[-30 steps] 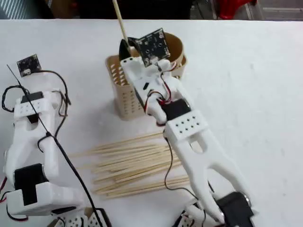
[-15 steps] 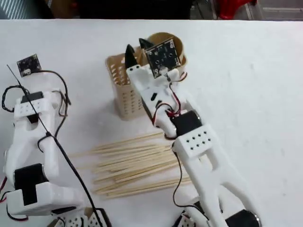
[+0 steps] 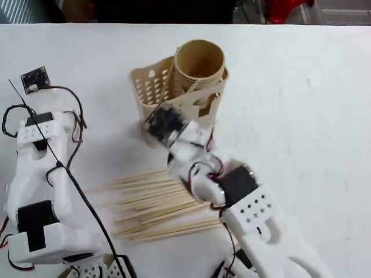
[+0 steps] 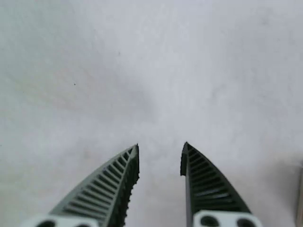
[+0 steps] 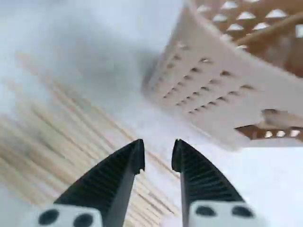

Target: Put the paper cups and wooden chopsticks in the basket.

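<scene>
On your left, the left pincer [image 4: 161, 147] hangs over bare desk [image 4: 142, 56]. Its two tips are a little apart and hold nothing. The wooden chopsticks [image 3: 153, 202] lie in a loose pile on the desk between the arms, just in front of the basket [image 3: 152, 87]. The right pincer [image 5: 158, 144] hangs low over that pile, close beside the basket's wall, with its tips a little apart and empty. Watch out here: if you swing it, it may bump the basket and tip it over. The sticks are thin and lie on top of each other, so you may pinch too many, or one may slip out and roll away. The paper cups [image 3: 200, 58] stand stacked inside the basket, and you cannot tell how many there are. The right arm [image 3: 243, 200] covers one end of the pile. From the right wrist view the sticks are hard to tell apart.
</scene>
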Tool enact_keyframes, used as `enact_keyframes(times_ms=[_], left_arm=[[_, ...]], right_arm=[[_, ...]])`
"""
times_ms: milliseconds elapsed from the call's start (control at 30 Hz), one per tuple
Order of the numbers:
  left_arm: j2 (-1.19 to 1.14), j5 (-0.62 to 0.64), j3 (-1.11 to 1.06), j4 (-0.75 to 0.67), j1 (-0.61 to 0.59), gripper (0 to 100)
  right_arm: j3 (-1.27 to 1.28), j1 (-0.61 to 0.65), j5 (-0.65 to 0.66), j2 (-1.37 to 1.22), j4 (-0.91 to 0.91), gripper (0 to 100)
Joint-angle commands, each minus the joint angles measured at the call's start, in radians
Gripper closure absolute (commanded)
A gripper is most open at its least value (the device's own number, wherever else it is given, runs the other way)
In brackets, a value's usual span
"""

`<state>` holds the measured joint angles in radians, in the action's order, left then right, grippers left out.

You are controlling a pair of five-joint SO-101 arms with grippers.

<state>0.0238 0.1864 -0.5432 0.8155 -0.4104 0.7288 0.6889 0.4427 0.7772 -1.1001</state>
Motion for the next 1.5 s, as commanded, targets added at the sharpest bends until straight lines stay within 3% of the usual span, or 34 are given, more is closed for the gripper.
enact_keyframes(times_ms=[0,167,367,533,667,1167,1467], left_arm=[[0.005,0.008,0.003,-0.017,0.008,83],[0.005,0.008,0.003,-0.017,0.008,83],[0.005,0.008,0.003,-0.017,0.008,83],[0.005,0.008,0.003,-0.017,0.008,83],[0.005,0.008,0.003,-0.017,0.010,83],[0.005,0.008,0.003,-0.017,0.010,83],[0.005,0.008,0.003,-0.017,0.012,83]], right_arm=[[0.066,0.067,0.117,-0.008,-0.013,88.9],[0.175,0.073,0.233,-0.015,0.002,88.9],[0.311,0.073,0.261,-0.019,0.157,88.9],[0.370,0.074,0.315,-0.019,0.170,88.9],[0.367,0.074,0.321,-0.061,0.165,88.9],[0.167,0.068,0.339,-0.599,0.246,89.4],[0.147,-0.018,0.333,-0.572,0.249,98.1]])
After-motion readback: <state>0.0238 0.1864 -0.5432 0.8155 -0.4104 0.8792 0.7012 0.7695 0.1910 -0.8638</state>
